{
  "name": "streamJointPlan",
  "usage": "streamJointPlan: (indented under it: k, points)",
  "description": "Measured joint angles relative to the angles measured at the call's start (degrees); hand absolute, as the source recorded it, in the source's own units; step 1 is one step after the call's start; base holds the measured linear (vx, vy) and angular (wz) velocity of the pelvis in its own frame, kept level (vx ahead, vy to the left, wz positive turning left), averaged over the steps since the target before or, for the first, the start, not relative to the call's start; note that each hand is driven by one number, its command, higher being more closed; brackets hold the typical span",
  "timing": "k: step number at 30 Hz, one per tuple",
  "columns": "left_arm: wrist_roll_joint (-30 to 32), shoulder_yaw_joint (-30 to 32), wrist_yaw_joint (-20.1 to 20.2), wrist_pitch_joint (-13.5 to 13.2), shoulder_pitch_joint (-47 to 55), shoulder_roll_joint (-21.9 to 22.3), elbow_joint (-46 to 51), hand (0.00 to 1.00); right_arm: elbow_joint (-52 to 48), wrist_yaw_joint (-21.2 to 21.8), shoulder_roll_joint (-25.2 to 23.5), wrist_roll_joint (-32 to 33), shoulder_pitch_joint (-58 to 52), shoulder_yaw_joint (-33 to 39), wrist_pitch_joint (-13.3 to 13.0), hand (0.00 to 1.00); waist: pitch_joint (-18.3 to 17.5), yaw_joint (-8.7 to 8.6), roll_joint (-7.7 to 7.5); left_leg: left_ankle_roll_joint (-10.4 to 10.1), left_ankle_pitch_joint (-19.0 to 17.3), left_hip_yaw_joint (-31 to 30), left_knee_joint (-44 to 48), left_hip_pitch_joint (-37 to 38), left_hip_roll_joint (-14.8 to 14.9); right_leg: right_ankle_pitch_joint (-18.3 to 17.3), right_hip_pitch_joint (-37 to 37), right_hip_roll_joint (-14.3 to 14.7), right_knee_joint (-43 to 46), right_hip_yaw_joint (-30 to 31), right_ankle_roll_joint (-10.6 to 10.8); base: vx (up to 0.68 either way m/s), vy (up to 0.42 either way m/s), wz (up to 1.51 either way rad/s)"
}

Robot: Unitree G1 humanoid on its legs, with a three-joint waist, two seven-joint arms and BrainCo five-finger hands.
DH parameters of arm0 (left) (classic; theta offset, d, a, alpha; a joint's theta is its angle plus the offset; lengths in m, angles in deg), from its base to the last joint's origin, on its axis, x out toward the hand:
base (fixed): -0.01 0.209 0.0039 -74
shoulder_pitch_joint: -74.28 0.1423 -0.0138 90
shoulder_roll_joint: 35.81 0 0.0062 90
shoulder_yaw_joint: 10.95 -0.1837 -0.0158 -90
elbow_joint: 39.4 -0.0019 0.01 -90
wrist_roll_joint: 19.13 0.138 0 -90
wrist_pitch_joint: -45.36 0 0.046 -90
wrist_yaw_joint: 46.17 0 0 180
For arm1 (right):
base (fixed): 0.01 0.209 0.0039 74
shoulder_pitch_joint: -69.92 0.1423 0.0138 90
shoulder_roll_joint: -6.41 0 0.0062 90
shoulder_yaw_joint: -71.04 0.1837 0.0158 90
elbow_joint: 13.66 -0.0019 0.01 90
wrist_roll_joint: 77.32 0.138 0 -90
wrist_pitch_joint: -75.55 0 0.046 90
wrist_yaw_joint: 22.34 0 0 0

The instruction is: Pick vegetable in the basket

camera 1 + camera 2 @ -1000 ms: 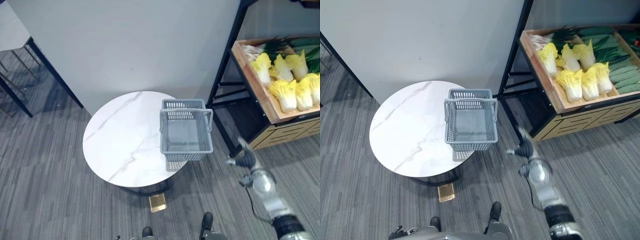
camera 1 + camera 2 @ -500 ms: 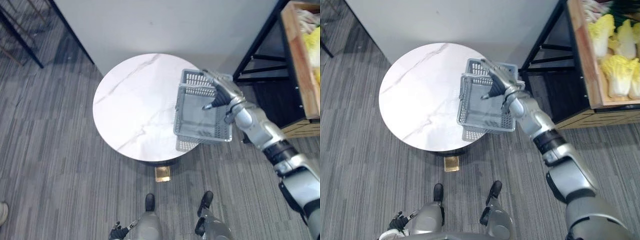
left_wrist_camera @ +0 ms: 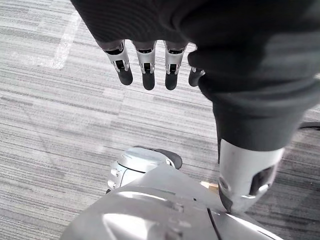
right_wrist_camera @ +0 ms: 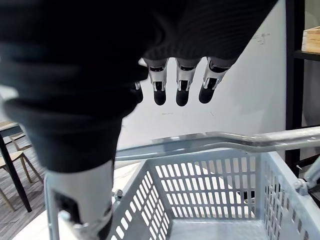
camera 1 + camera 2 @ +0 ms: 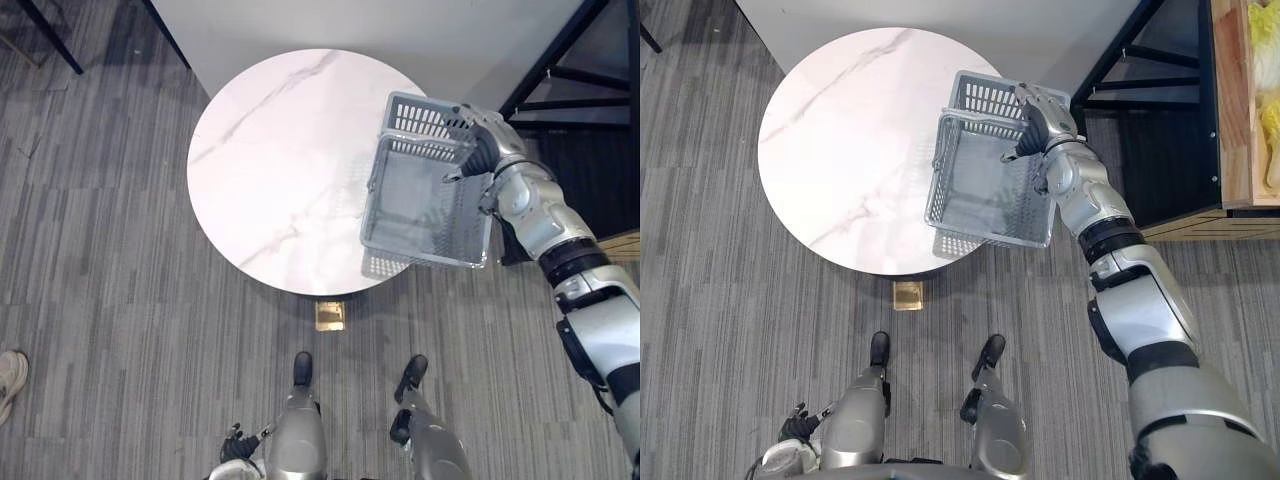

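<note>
An empty grey plastic basket (image 5: 425, 210) stands at the right edge of the round white marble table (image 5: 280, 170), its near right corner past the rim. My right hand (image 5: 1048, 118) reaches over the basket's far right corner. In the right wrist view its fingers (image 4: 182, 90) hang relaxed above the basket's handle (image 4: 210, 142) with the thumb below it, not curled round the handle. Pale yellow cabbages (image 5: 1272, 150) lie in a wooden crate (image 5: 1232, 110) on the shelf to the right. My left hand (image 3: 145, 70) hangs low by my side, its fingers straight.
A dark metal shelf frame (image 5: 1160, 55) stands right of the table. A white wall runs behind the table. A small brass-coloured plate (image 5: 330, 315) lies on the floor at the table's foot. A person's shoe (image 5: 8, 370) shows at the left edge.
The camera has tilted down and the picture has shifted. My right hand has moved from the right of the basket to its far right corner, and the basket has turned slightly.
</note>
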Motion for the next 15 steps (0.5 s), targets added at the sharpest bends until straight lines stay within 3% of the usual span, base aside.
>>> streamJointPlan:
  k: [15]
  points:
    - [0.0,-3.38,-0.91,-0.27,-0.96,-0.32,0.13,0.0,2.68,-1.55,-0.07,-1.08,1.74,1.99,1.08,0.0,0.91,0.05,0.93,0.11,0.08,-0.75,0.22,-1.3,-0.03,0.0,-0.84,0.0,0.01,-0.42,0.0,0.01,0.001,0.02]
